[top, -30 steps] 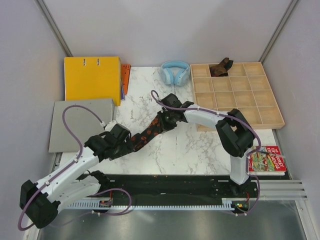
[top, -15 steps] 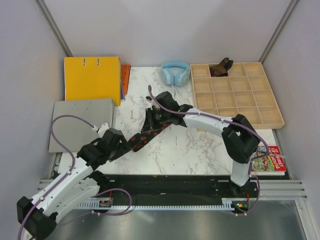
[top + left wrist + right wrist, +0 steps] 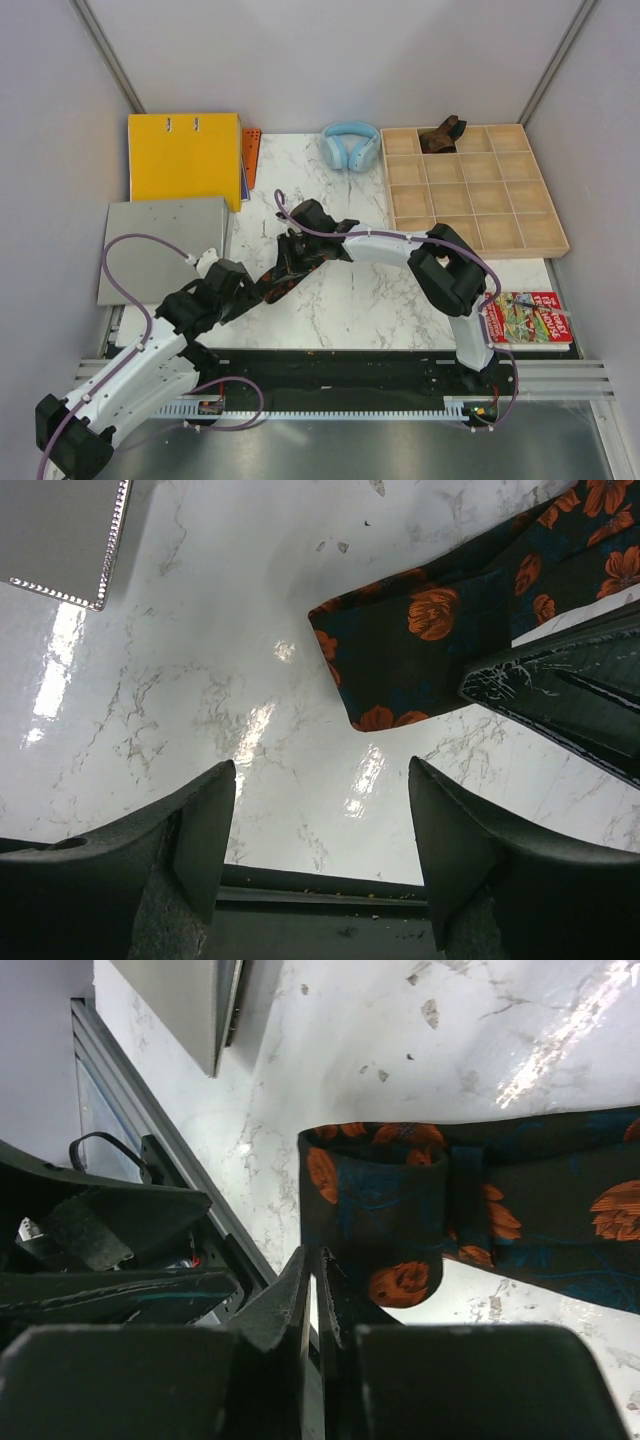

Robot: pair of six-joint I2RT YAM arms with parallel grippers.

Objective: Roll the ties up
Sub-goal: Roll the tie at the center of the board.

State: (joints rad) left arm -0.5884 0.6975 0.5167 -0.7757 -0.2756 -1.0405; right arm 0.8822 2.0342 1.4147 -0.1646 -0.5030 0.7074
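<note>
The black tie with orange-red flowers [image 3: 273, 279] lies bunched on the marble table between my two grippers. Its folded end shows in the left wrist view [image 3: 420, 640] and the right wrist view [image 3: 390, 1200]. My right gripper [image 3: 289, 257] has its jaws pressed together at the tie's edge [image 3: 312, 1260]. My left gripper [image 3: 240, 286] is open and empty [image 3: 320, 850], just short of the tie's near end. The dark brown tie [image 3: 441, 135] sits as a small roll in a back compartment of the wooden tray [image 3: 520, 215].
A yellow binder [image 3: 185, 160] and a grey board [image 3: 160, 250] lie at the left. Light-blue headphones [image 3: 350, 145] sit at the back. A colourful book [image 3: 533, 320] lies at the right front. A black rail runs along the table's near edge.
My right gripper has moved left and toward the front. My left gripper has stayed nearly in place.
</note>
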